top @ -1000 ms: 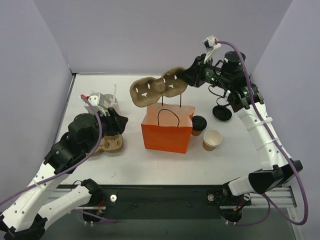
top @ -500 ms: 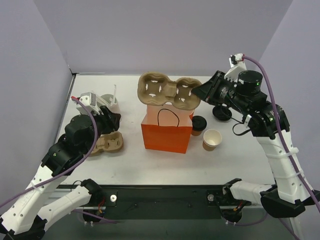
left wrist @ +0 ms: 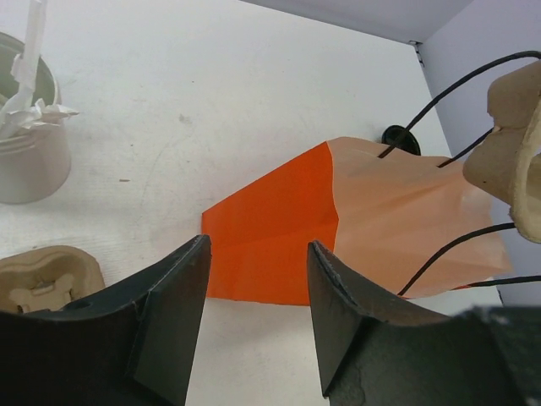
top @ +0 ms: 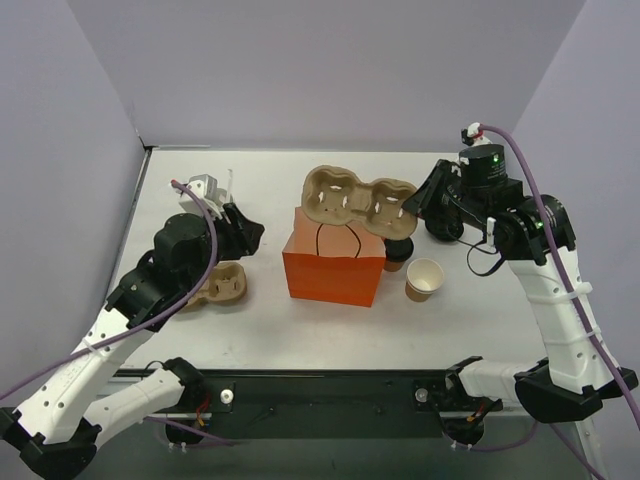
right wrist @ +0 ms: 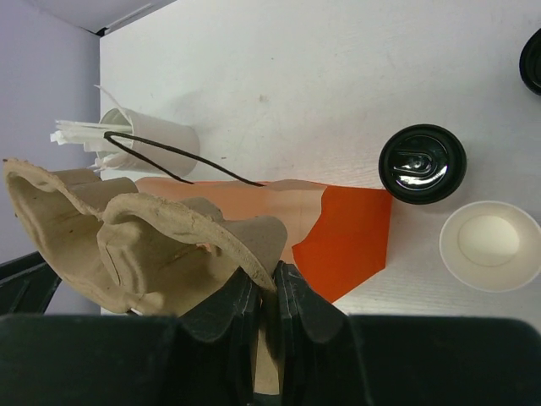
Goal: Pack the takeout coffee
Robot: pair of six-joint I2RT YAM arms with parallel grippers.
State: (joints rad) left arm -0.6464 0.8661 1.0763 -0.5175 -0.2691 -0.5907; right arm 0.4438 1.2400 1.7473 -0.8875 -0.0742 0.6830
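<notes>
Down it comes: the right fingers (top: 413, 203), pinched tight on the rim of the cup carrier (top: 358, 198), have swung it from high up at 12 o'clock and levelled it over the mouth of the orange bag (top: 333, 270). Whether it already rests on the bag's rim is hard to say from above, but it looks close. The left fingers (top: 248, 232) are parted with a fair gap and nothing between them, pointing at the bag from its 9 o'clock, barely changed. The takeout coffee (right wrist: 422, 164) hasn't budged. It stands upright on the table (top: 300, 330) just beside the bag at 3 o'clock, partly tucked under the carrier's end, with the lidless cup (top: 424, 279) at its 4 o'clock. So the carrier seems to be going in first, and the coffee is still to be packed.
</notes>
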